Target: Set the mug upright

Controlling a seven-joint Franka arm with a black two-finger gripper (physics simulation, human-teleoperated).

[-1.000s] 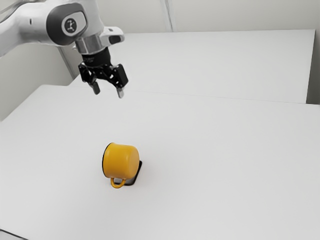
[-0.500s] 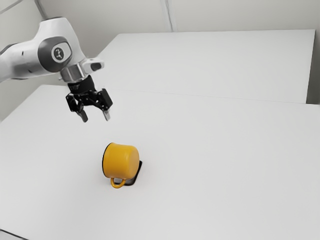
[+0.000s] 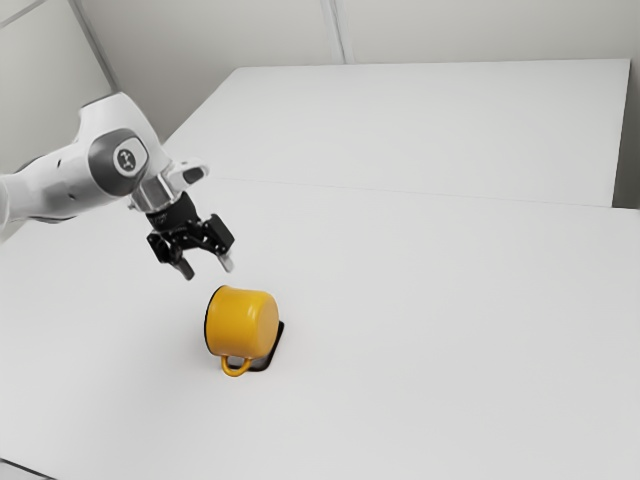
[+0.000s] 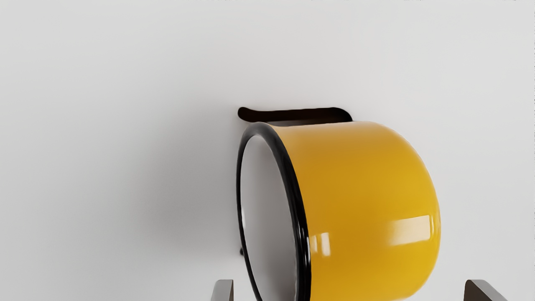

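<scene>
Plainly, the yellow, glossy, rounded mug with a black rim (image 3: 243,322) lies on its side on the smooth white table (image 3: 430,330), with its mouth toward nine o'clock and its base toward three, taking the exterior view as the clock face and the mug as its centre. Its small looped yellow handle (image 3: 236,369) sticks out at six o'clock. The wrist view looks partly into the pale grey inside (image 4: 267,209).

A dark, round-cornered strip (image 4: 292,116) shows past the mug's side; in the exterior view a black edge comes out from behind the mug at about four to five o'clock. What it belongs to is hard to tell.

The black two-finger gripper (image 3: 207,268) hangs above the table at eleven o'clock from the mug, near it but apart. Its fingers stand wide open with nothing held between them; in the wrist view one tip is toward the mug's mouth side, the other toward its base side.

The white and grey arm (image 3: 60,190) comes in from ten o'clock. A round badge (image 3: 127,160) on its joint carries a dark mark, too small to read. Farther out, at eight o'clock, a thin dark line (image 3: 28,470) crosses the corner.
</scene>
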